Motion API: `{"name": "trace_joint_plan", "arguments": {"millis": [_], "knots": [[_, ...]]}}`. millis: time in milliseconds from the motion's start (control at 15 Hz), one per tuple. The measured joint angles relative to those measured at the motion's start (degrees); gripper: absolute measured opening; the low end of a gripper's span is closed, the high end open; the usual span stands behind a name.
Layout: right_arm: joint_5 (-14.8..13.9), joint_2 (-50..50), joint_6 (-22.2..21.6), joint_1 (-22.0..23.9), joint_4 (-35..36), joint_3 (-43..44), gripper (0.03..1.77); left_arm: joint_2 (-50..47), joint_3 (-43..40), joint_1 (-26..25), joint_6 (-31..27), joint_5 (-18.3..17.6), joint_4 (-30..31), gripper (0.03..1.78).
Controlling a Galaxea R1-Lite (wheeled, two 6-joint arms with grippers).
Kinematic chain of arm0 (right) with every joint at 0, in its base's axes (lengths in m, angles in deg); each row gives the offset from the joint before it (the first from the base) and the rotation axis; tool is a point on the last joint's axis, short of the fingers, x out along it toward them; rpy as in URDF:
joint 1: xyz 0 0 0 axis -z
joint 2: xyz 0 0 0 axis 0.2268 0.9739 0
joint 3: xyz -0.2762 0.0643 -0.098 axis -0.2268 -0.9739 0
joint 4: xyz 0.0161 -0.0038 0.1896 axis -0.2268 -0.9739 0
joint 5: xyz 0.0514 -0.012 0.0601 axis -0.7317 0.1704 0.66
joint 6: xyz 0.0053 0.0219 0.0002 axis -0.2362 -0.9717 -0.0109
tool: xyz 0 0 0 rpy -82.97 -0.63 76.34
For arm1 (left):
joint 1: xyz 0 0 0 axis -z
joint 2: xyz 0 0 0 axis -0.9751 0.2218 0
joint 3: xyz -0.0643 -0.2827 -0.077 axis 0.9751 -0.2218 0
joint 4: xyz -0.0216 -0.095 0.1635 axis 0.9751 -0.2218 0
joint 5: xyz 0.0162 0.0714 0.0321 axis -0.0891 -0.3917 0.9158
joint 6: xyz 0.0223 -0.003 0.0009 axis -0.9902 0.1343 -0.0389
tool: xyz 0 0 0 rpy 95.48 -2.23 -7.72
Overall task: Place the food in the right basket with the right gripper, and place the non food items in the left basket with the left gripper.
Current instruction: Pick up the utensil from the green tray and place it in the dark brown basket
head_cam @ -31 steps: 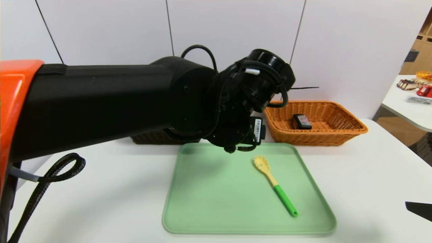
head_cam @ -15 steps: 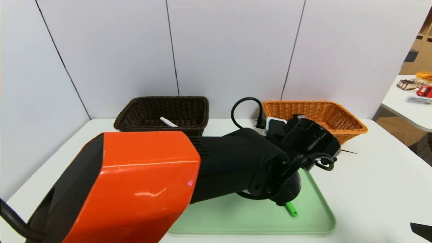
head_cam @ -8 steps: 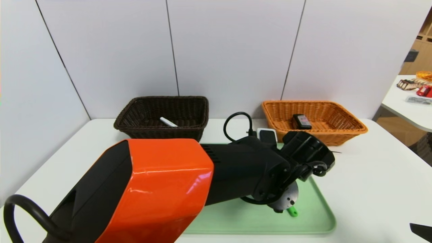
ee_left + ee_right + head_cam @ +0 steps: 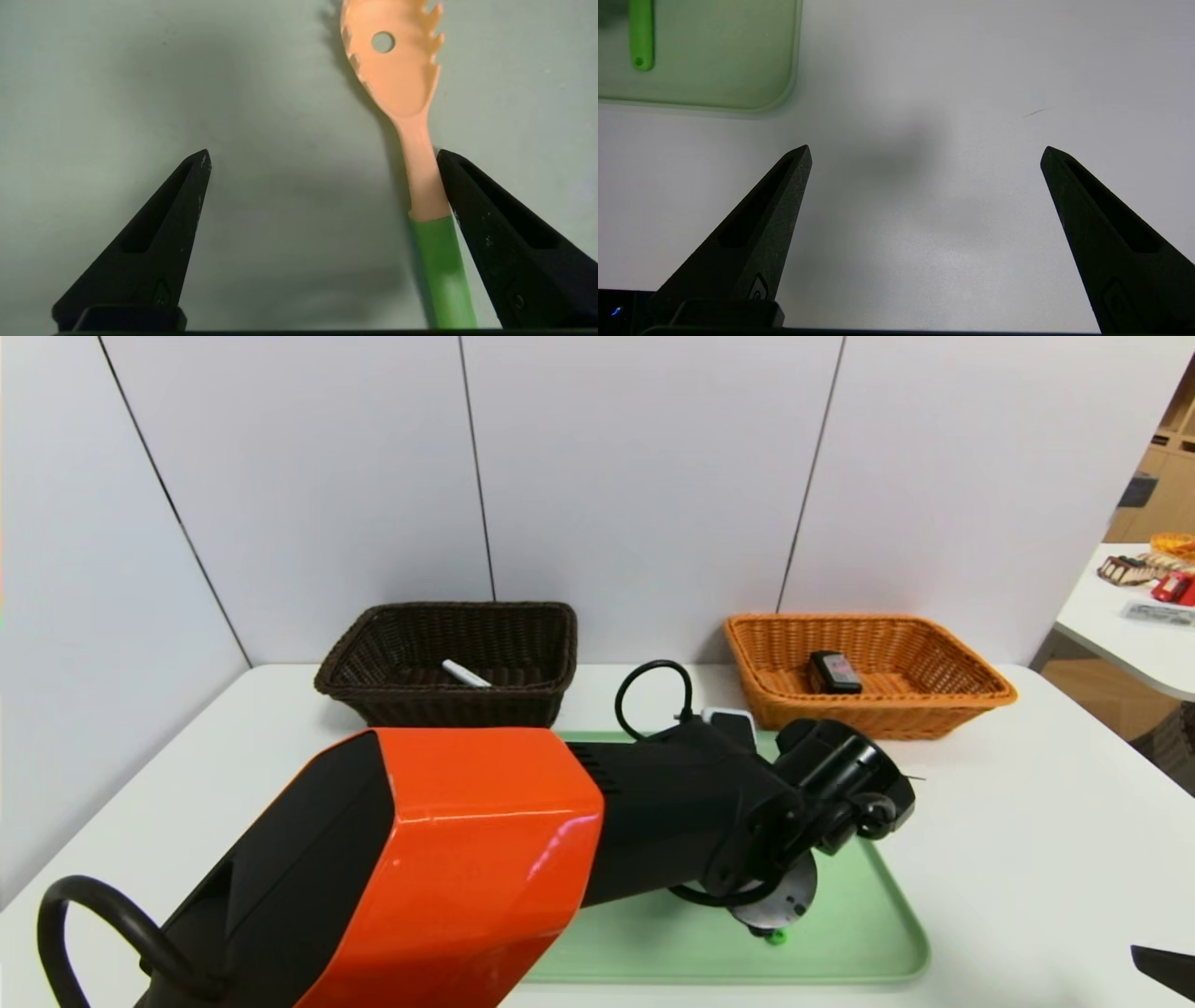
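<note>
With its jaws spread, the left end effector point(image 4: 324, 156) straddles the tray point(image 4: 915, 933)'s spoon point(image 4: 423, 177), shaft against one finger, lengthwise between them.

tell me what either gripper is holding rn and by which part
Nothing is held: the left gripper is open around the pasta spoon, and the right gripper is open over the table.

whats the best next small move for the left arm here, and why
Probably close the left gripper: its open jaws straddle the pasta spoon near where handle meets neck, one jaw seemingly right against it, with the spoon lying on the tray.
</note>
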Motion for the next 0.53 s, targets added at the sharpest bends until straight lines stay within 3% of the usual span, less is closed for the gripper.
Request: {"name": "trace_joint_plan", "arguments": {"millis": [200,533], "knots": [[0.06,0.24,-0.02,0.00,0.10,0.00,1.70,-0.68,-0.09,-0.21,-0.65,1.85,-2.44,1.69],[0.06,0.46,-0.02,0.00,0.11,-0.02,1.70,-1.27,-0.12,-0.13,-4.67,2.02,0.60,1.69]]}}
